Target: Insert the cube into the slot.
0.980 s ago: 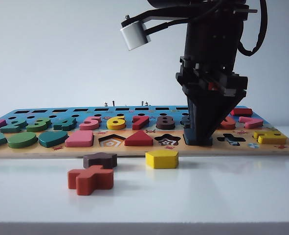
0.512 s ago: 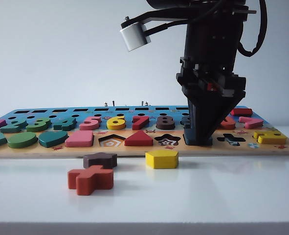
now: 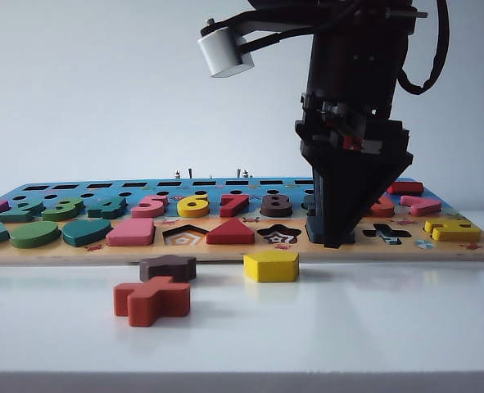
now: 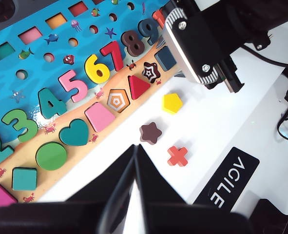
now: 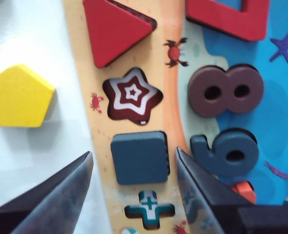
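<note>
The cube (image 5: 140,157), a dark navy square block with rounded corners, lies flat in the slot (image 5: 168,161) of the tan puzzle board (image 5: 97,126); only a thin dark gap of the slot shows along one side. My right gripper (image 5: 133,153) hovers over it, open, with one finger on each side and daylight between each finger and the block. In the exterior view that gripper (image 3: 333,237) points straight down at the board's front row and hides most of the cube. My left gripper (image 4: 135,146) is shut and empty above the white table, short of the board.
A yellow pentagon block (image 3: 271,266), a dark brown star block (image 3: 167,267) and a red cross block (image 3: 152,299) lie loose on the white table in front of the board (image 3: 242,250). The star recess (image 5: 132,100) and cross recess (image 5: 149,209) flank the cube.
The right gripper's jaws have spread apart and let go of the cube, which stays in the slot. The left arm has not moved.
</note>
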Robot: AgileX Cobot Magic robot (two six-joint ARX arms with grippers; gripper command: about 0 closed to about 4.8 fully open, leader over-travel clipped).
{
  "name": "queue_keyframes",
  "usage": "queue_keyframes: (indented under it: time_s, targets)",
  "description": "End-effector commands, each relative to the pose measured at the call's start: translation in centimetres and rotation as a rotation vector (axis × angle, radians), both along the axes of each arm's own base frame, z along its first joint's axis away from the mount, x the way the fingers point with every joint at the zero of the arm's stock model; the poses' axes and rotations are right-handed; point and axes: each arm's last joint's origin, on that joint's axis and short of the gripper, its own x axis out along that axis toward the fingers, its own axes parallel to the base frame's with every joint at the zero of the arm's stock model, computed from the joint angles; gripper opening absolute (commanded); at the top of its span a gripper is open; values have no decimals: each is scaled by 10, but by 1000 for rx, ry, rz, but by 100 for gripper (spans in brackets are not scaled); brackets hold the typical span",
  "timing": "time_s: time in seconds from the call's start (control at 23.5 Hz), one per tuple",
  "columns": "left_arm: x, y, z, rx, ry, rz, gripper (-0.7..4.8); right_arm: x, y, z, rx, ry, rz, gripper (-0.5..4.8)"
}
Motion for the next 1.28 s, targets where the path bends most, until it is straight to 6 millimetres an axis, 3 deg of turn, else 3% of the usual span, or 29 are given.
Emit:
queue_keyframes:
  time_s: [0.04,0.26,0.6,0.85,1.28]
  targets:
    - [0,0,2,-12,-19,-7,20,-3,-6,15,11,-82,-54,306]
    - [0,0,3,-12,-21,-7,20,-11,-16,36,60,-154,-161,306]
    - [0,0,3,-13,-23,-7,20,-25,-31,67,286,-191,-381,301]
    - [1,-1,4,-19,-37,-7,20,-33,-49,92,563,-135,-599,301]
    - [1,-1,4,-19,-37,-7,20,-41,-83,91,711,-187,-665,301]
